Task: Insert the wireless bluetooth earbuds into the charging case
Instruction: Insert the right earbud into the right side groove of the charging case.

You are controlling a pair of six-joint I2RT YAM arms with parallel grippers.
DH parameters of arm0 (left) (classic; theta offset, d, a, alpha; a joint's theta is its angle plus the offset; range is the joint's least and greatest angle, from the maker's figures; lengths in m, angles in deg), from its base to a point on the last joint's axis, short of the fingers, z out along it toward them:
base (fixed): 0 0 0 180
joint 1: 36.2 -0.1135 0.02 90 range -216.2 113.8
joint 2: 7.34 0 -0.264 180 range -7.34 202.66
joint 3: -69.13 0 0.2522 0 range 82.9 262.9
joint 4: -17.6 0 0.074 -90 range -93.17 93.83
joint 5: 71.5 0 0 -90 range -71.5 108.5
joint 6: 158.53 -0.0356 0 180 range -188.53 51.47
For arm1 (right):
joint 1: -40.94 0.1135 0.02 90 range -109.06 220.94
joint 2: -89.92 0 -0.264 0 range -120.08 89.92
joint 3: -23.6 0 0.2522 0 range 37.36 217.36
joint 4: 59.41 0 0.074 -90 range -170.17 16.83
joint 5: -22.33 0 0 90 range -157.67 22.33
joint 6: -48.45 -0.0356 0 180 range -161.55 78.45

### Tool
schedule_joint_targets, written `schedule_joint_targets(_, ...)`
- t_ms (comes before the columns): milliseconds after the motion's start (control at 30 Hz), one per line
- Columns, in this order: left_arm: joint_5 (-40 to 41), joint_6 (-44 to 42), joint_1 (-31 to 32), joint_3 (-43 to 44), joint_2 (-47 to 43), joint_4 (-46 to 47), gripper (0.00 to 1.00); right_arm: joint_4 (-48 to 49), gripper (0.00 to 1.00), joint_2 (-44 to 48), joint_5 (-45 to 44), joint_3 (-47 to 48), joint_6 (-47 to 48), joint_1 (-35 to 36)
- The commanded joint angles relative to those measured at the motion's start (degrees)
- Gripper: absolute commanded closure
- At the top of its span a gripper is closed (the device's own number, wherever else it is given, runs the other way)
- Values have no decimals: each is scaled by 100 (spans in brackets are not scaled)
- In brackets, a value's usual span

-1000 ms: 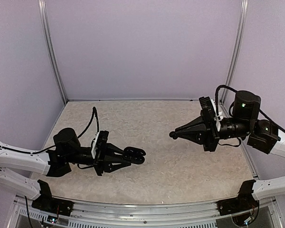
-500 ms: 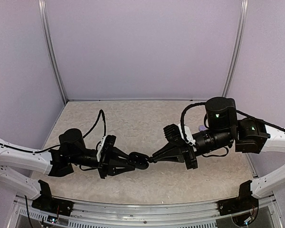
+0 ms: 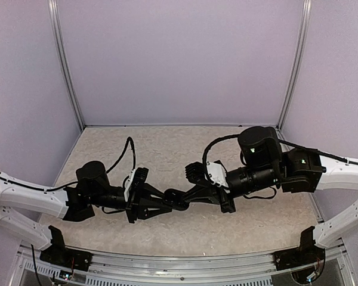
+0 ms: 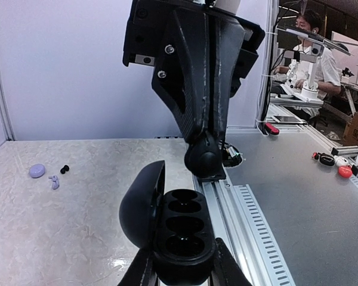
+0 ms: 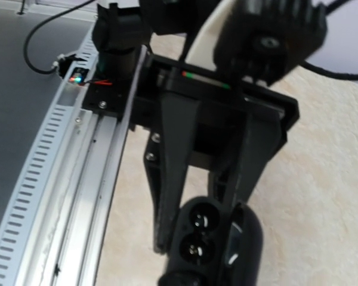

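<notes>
Two pincers nearly touch above the surface [image 3: 167, 149]: left pincer [image 4: 182, 268] clamped around the open charging case [image 4: 182, 229], right pincer [image 3: 190, 198] pinched shut on what looks like a black earbud [image 4: 203, 162] just above it. A slight misalignment could spill the bud.

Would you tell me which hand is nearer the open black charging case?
Left. The left hand grips the charging case by its sides; the right hand hangs just above it.

The charging case [image 4: 179, 229] and the left gripper [image 4: 180, 262] clamping it are cut off by the left wrist view's lower edge. The right gripper [image 4: 204, 164] has its fingers pressed together; whether a bud sits between them is hidden. The right wrist view is blurred. A black speck [image 4: 64, 169] on the table is too small to identify.
</notes>
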Motion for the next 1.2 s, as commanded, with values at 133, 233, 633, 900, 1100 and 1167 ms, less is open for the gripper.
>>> schedule_joint_targets(133, 114, -1, 39, 154, 25, 307, 90, 18, 100, -72, -272, -11, -96, 81)
schedule_joint_targets(233, 84, -6, 33, 140, 35, 370, 90, 84, 100, -63, -277, -93, -72, 78)
schedule_joint_targets(633, 3, -21, 63, 151, 8, 400, 90, 214, 100, -180, -356, -187, -90, 76)
schedule_joint_targets(900, 52, -11, 69, 141, -8, 475, 90, 160, 100, -292, -375, -216, -103, 78)
schedule_joint_targets(1100, 105, 34, 63, 94, -13, 649, 91, 133, 100, -329, -326, -282, -70, 75)
schedule_joint_targets(1167, 108, 30, 62, 80, -18, 670, 91, 126, 100, -345, -324, -300, -62, 67)
